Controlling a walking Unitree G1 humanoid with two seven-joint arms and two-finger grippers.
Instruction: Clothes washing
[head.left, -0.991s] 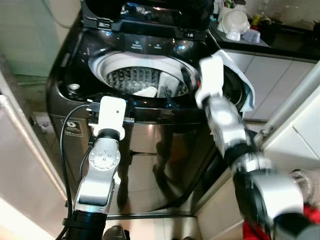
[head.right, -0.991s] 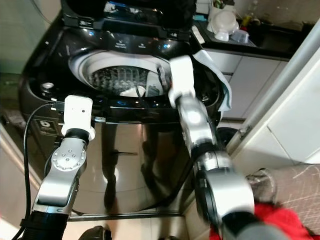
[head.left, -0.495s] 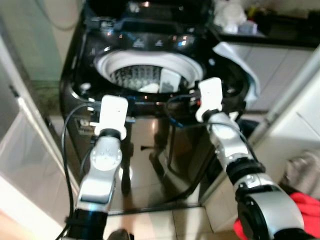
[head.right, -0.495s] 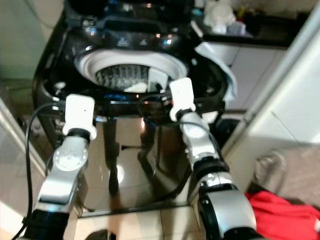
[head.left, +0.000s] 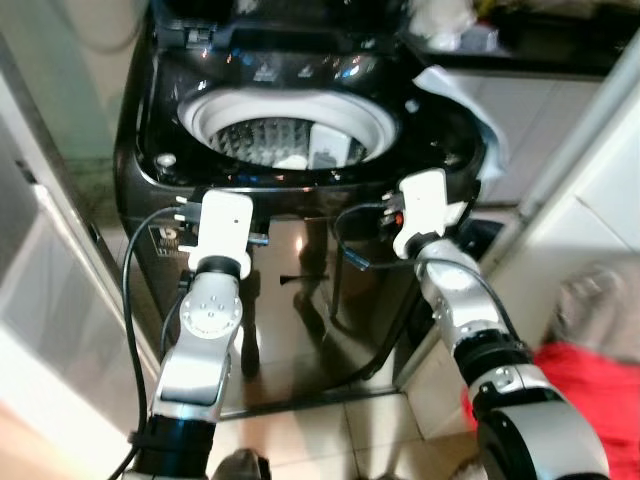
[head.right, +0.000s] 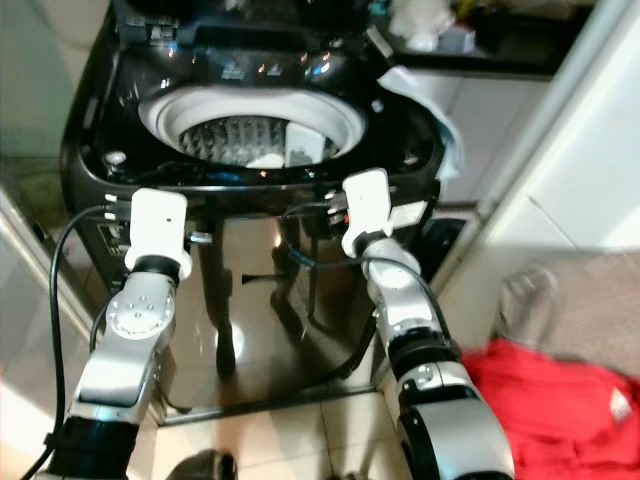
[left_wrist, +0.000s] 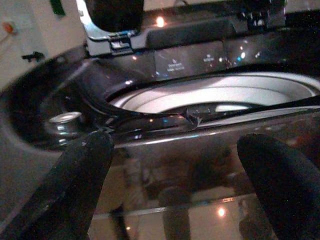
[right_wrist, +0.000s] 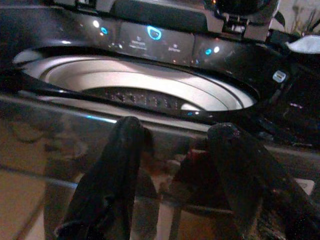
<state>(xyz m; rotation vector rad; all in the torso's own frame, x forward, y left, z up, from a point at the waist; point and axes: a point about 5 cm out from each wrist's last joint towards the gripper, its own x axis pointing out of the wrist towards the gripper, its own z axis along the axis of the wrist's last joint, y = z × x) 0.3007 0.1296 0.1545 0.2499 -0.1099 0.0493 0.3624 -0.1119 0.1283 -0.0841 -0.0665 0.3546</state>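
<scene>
A glossy black washing machine (head.left: 300, 290) stands straight ahead with its lid up, its mirror-like front reflecting the floor. Its round white rim circles a perforated steel drum (head.left: 262, 140), and some pale laundry (head.left: 292, 160) lies at the bottom, though blur makes it hard to say what the pieces are. A lit control panel (right_wrist: 152, 39) runs along the back edge.

The left gripper (left_wrist: 175, 165) hangs before the machine's front edge, fingers spread wide with nothing between them. The right gripper (right_wrist: 175, 165) is also before the front edge, fingers parted and empty.

A crumpled white cloth (head.left: 462, 95) lies over the machine's right corner beside the white cabinets (head.left: 560, 150). A red garment (head.right: 560, 400) lies to the right.
</scene>
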